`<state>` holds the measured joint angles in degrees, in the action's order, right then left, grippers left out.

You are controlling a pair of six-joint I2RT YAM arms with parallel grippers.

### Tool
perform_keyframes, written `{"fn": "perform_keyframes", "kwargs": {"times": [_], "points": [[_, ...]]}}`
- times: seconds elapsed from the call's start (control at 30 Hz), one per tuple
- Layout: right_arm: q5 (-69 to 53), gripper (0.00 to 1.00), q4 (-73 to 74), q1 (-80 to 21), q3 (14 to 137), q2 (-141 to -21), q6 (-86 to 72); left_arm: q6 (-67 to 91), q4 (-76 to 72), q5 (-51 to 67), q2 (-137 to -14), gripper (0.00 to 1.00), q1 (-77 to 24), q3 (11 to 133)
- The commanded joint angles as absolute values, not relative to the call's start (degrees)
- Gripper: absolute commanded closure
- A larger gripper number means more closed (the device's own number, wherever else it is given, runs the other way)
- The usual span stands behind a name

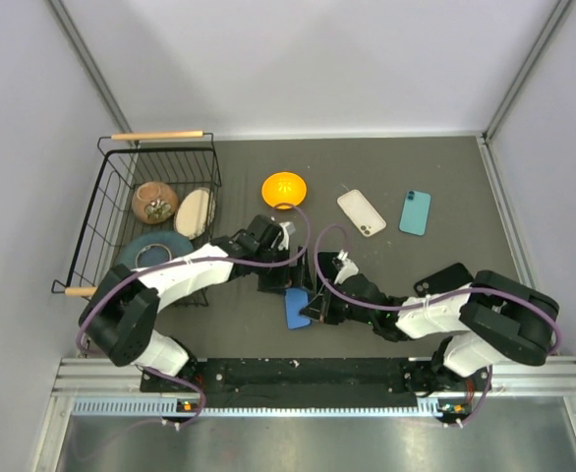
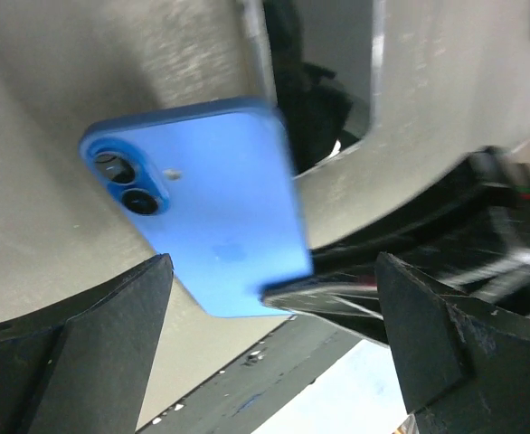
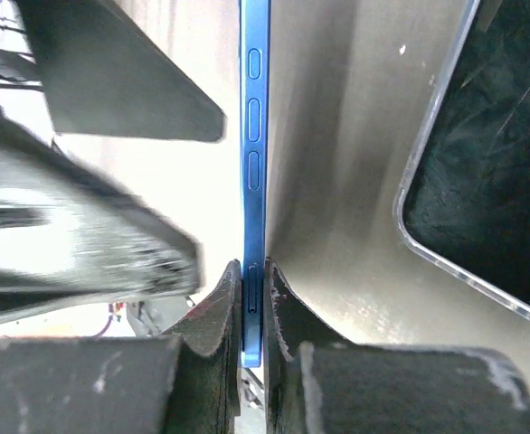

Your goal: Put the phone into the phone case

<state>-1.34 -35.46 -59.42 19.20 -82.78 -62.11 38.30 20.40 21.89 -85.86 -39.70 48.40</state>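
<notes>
The phone (image 1: 297,308) has a blue back with two camera lenses and a blue edge. My right gripper (image 1: 315,307) is shut on its thin edge and holds it upright, seen edge-on between the jaws in the right wrist view (image 3: 254,136). My right gripper (image 3: 254,271) pinches its lower end. My left gripper (image 1: 273,272) is open just beyond the phone's top. In the left wrist view its fingers (image 2: 111,325) stand wide apart with the phone's back (image 2: 202,208) between and beyond them. The phone case (image 3: 482,172) has a clear rim and looks dark inside. It lies flat to the right (image 1: 443,278).
A black wire basket (image 1: 111,197) at the left holds a round pot, a pale oval thing and a teal dish. An orange bowl (image 1: 284,189) stands behind my left gripper. A beige-backed phone (image 1: 361,212) and a teal-backed phone (image 1: 415,212) lie at the back right.
</notes>
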Motion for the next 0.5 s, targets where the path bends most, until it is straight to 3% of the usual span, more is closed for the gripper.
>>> {"fn": "perform_keyframes", "kwargs": {"times": [0.0, 0.23, 0.47], "points": [[-1.5, 1.0, -33.49, -60.56, 22.67, -79.9, -58.8, 38.5, 18.19, 22.77, -80.6, 0.01, -39.73, 54.05], [2.02, 1.0, -24.62, -60.56, 24.78, -73.75, -55.99, 36.74, 21.62, 19.17, -77.18, 0.01, -37.8, 57.66], [7.73, 1.0, -5.55, -57.85, 33.56, -67.33, -46.25, 34.37, 22.06, 13.71, -70.4, 0.01, -35.24, 57.91]]}}
